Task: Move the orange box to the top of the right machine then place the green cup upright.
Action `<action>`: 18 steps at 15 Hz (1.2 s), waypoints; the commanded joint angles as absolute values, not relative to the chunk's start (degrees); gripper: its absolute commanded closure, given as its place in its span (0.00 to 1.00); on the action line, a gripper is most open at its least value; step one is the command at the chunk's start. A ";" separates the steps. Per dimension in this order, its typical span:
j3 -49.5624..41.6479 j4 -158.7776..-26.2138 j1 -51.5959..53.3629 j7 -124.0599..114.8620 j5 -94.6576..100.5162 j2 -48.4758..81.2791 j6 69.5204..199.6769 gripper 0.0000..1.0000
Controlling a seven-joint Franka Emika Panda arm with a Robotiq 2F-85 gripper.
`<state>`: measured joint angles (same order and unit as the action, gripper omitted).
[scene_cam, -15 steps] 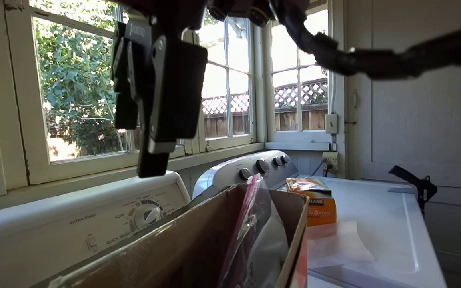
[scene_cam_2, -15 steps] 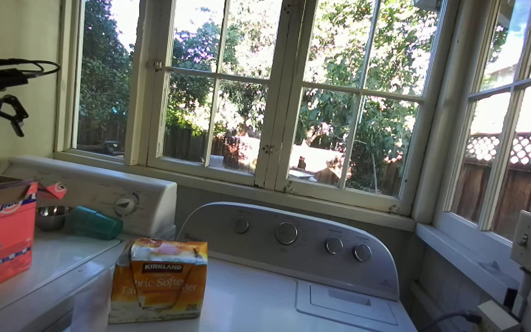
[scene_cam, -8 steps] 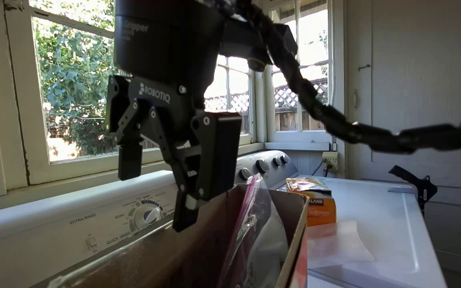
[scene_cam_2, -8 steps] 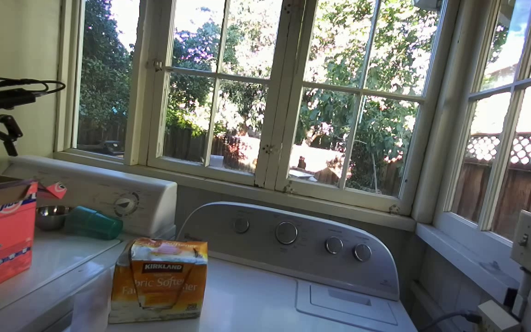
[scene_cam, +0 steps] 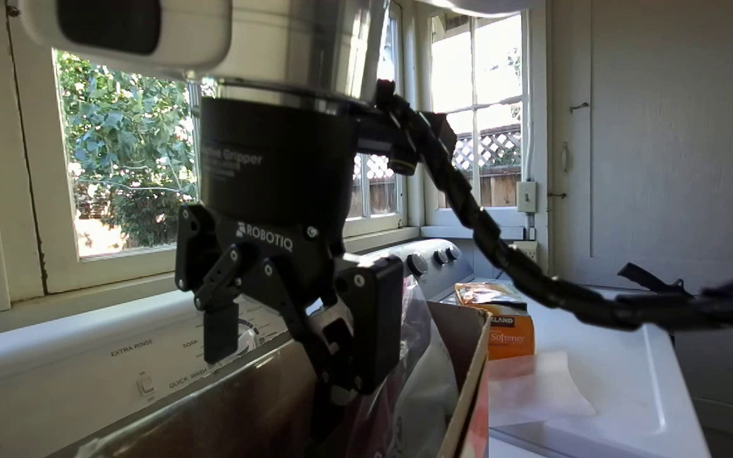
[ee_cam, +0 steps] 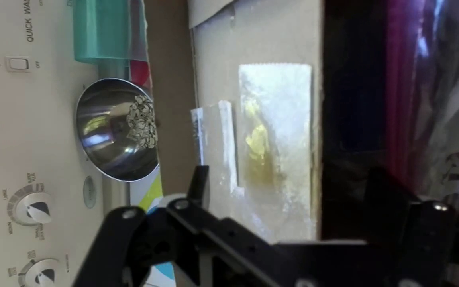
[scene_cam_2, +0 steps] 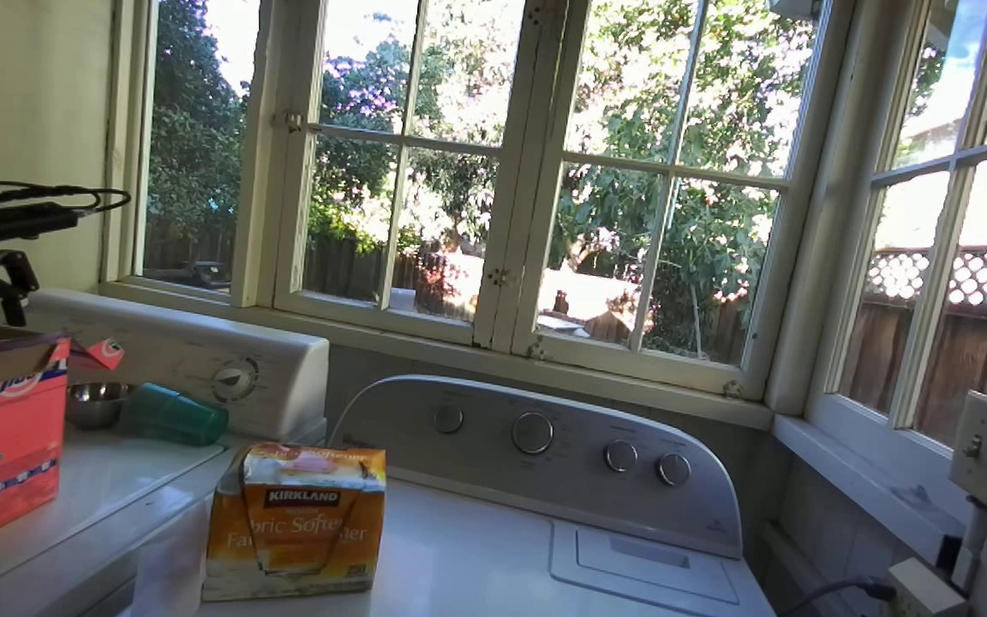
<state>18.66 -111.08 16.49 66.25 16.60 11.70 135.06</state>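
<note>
The orange box (scene_cam_2: 18, 446) stands open on the left machine; its brown wall (scene_cam: 265, 394) and pink-edged bag (scene_cam: 417, 375) show in an exterior view. My gripper (scene_cam: 274, 381) points down, open, over the box's back wall. One finger is outside the wall, the other inside the box beside the bag; the wall lies between them, not clamped. In the wrist view the gripper (ee_cam: 289, 181) spans the taped flap (ee_cam: 253, 139). The green cup (scene_cam_2: 172, 414) lies on its side behind the box, partly hidden in the wrist view (ee_cam: 102, 30). The right machine (scene_cam_2: 476, 531) has a flat lid.
A metal bowl (scene_cam_2: 98, 403) stands beside the cup, against the left machine's dial panel (scene_cam_2: 279, 386). A paler orange-labelled box (scene_cam_2: 296, 523) stands on the right machine's near left part. Windows rise behind both machines. The arm's cable (scene_cam: 570, 299) hangs in an exterior view.
My gripper has come down from above the box until one finger is inside it and the other is behind the wall. The box and cup have not moved.
</note>
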 commanded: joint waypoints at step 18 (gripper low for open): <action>19.23 -108.51 14.61 69.28 8.91 14.47 134.86 0.99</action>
